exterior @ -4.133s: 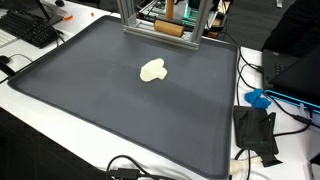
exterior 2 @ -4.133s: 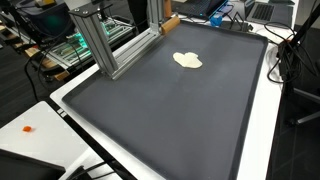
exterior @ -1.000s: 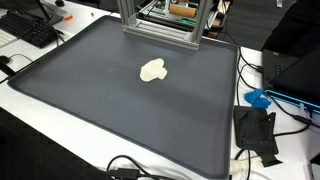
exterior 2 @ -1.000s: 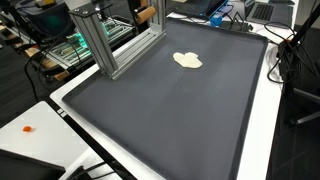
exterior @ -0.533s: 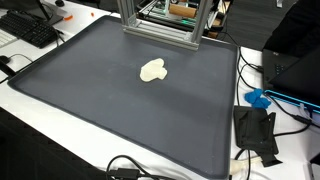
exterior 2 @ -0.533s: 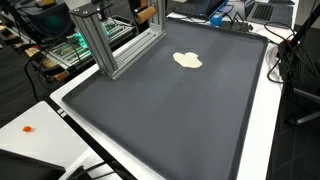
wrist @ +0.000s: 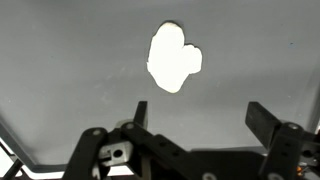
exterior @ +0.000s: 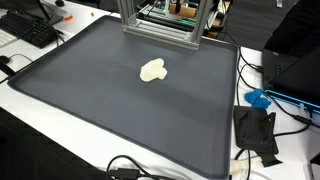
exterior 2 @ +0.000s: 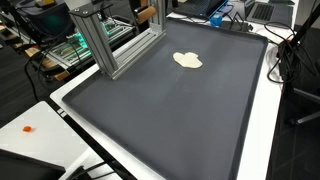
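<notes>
Dark grey mat (exterior: 100, 110) covered most of the white table (exterior: 40, 120) you were working over, with an aluminium frame (exterior: 160, 25) standing at its far edge and a keyboard (exterior: 30, 30) off at one corner.

Your gripper (wrist: 199, 110) was wide open in the wrist view, holding nothing and touching nothing. Both fingers (wrist: 140, 112) hung clear above the mat.

The only loose thing on the mat was a pale cream lump (wrist: 172, 57), and both exterior views showed it lying alone on the half nearer the frame (exterior 2: 187, 60).

From the wrist camera, the lump sat ahead of the fingertips, up the picture from them. It was shifted a bit toward the finger on the picture's left rather than centred in the gap.

Its long axis ran roughly away from you, so crosswise to the line the jaws close along. A small lobe bulged out on the picture's right.

With one arm there was no nearer-hand question. I couldn't read any brand, label or writing on the lump, the mat or anything else.
</notes>
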Controlling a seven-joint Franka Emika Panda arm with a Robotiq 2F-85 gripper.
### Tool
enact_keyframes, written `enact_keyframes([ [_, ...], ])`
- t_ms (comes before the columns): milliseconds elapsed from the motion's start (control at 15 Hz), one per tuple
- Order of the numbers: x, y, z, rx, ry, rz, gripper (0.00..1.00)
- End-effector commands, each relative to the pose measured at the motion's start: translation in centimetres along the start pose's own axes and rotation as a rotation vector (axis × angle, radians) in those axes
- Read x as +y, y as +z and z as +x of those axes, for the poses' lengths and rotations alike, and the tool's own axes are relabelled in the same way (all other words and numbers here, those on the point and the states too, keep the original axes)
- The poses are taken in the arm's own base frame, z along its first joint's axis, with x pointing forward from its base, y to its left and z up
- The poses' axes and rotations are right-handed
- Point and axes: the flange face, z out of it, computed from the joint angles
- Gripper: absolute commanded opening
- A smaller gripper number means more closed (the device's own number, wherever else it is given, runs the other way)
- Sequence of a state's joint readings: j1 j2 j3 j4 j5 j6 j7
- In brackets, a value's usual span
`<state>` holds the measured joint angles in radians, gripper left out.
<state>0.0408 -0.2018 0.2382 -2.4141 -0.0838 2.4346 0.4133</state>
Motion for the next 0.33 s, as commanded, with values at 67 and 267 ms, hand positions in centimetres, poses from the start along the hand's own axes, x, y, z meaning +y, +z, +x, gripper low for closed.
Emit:
enact_keyframes([
  [67, -0.06, 0.52, 0.41, -0.008, 0.003, -0.001, 1.0],
  [267, -0.14, 0.39, 0.62, -0.005, 0.005, 0.001, 1.0],
])
